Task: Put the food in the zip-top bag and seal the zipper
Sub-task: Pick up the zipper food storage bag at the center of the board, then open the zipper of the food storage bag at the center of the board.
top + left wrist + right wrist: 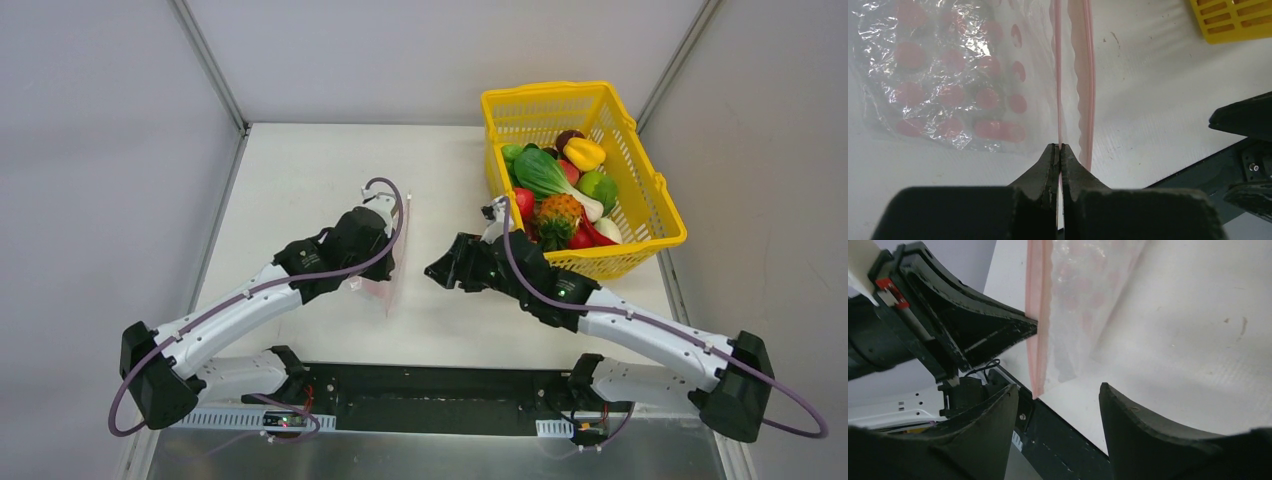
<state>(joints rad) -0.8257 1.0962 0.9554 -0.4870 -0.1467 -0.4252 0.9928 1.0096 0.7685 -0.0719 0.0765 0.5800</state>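
The zip-top bag (pixel 383 293) is clear with pink dots (pixel 948 90) and is held up on edge at the table's middle. My left gripper (pixel 382 268) is shut on one pink zipper strip (pixel 1059 75). The other strip (pixel 1087 75) hangs apart beside it, so the mouth is parted. In the right wrist view the left gripper's fingers (pixel 998 335) pinch the pink strip (pixel 1037 315). My right gripper (pixel 434 270) is open and empty (pixel 1058 387), just right of the bag and facing it. The food (pixel 560 190) lies piled in the yellow basket.
The yellow lattice basket (pixel 585 92) stands at the far right of the table, and its corner shows in the left wrist view (pixel 1233 20). The black base rail (pixel 430 385) runs along the near edge. Grey walls close in the table's sides and back.
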